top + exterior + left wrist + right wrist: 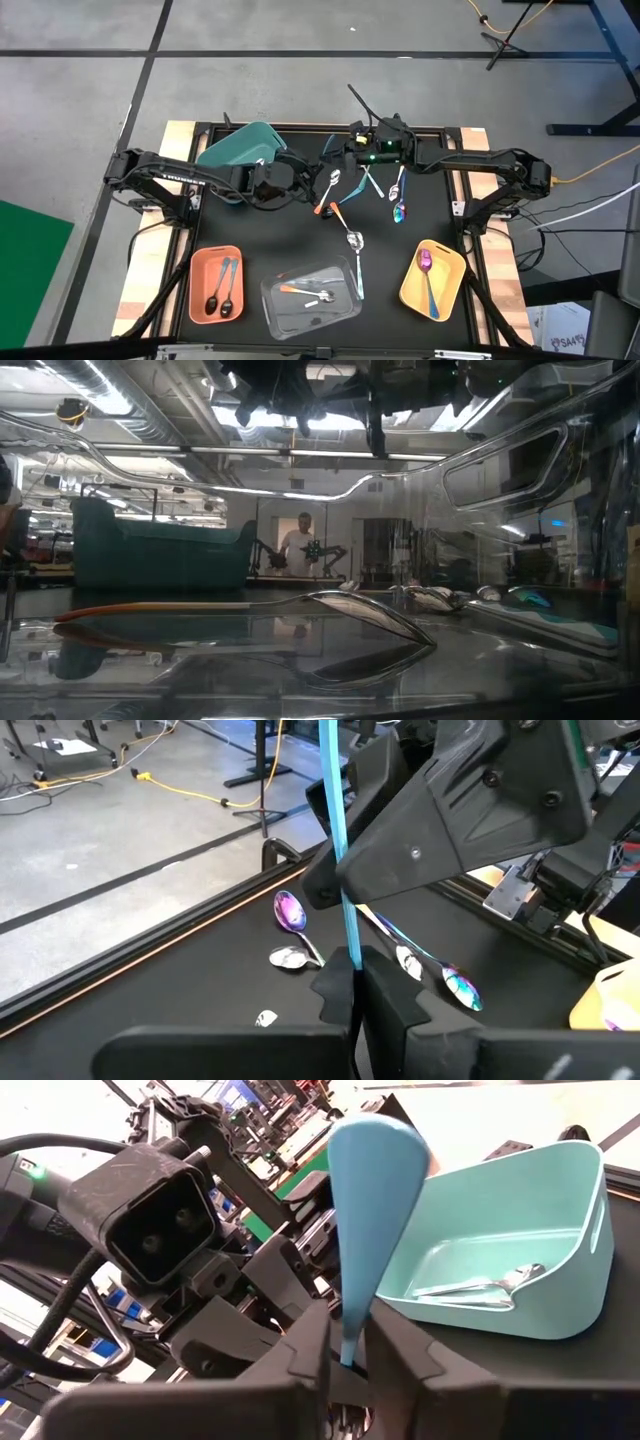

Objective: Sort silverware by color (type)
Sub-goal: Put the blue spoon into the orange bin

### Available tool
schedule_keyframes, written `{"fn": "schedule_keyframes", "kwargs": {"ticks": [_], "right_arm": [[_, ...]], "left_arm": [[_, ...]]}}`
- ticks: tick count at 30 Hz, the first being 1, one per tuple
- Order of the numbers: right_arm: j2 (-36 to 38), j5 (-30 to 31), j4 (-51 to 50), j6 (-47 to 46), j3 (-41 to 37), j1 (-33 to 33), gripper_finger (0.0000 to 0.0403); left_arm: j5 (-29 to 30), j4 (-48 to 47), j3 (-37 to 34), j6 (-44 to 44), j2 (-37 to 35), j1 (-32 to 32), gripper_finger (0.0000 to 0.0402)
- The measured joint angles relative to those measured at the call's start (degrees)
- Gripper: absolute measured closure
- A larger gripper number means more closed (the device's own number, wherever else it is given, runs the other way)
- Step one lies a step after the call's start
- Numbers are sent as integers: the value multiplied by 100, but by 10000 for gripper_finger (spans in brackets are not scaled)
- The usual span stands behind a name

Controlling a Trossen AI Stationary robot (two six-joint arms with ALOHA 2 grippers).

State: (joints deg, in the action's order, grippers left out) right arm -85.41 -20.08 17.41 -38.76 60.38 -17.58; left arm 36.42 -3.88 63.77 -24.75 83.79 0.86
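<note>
High view: the spoon being handled sits between the two grippers, which meet at the upper centre of the frame, above the black table.

- The teal-handled spoon runs straight up the middle of the left wrist view. The left gripper is clamped tight on the lower part of the handle.
- Right wrist view: the broad end of the same handle stands at frame centre, at the right gripper. Cannot tell whether the right claw is clamping the spoon or is slack.
- The bowl of the held spoon is not visible in any view.

Loose spoons lie on the table just below the grippers. One more silver spoon lies nearer frame centre.

Bins, high view:
- Teal bin, upper left of centre, beside the left arm. It contains silver spoons.
- Salmon bin, lower left. It contains two black-bowled spoons.
- Clear bin, lower centre. It contains an orange-handled spoon, among others.
- Yellow bin, lower right. It contains a purple-bowled spoon.

Low view: a person stands in the room beyond the table, centre of frame.
</note>
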Motion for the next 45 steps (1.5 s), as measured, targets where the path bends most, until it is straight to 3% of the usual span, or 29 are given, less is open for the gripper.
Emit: {"fn": "schedule_keyframes", "kwargs": {"ticks": [6, 14, 24, 30, 37, 45], "right_arm": [[0, 0, 0, 2, 0, -4, 306], [0, -60, 0, 2, 0, -20, 306], [4, -750, -125, 4, 0, -524, 308], [4, -1261, -590, 103, 0, -817, 308], [4, -1401, -1777, 1077, -2, -833, 308], [4, -1055, -2541, 1973, -4, -826, 308]], "left_arm": [[0, -1, 0, 0, 0, 0, 400], [4, 0, 0, -2, 0, 0, 401], [22, -139, -4, -11, -110, 0, 401], [-21, -730, -10, -74, -374, 24, 401], [-329, -2067, -7, -1067, -960, 402, 401], [-892, -3665, -4, -3379, -1379, 1541, 401]]}}
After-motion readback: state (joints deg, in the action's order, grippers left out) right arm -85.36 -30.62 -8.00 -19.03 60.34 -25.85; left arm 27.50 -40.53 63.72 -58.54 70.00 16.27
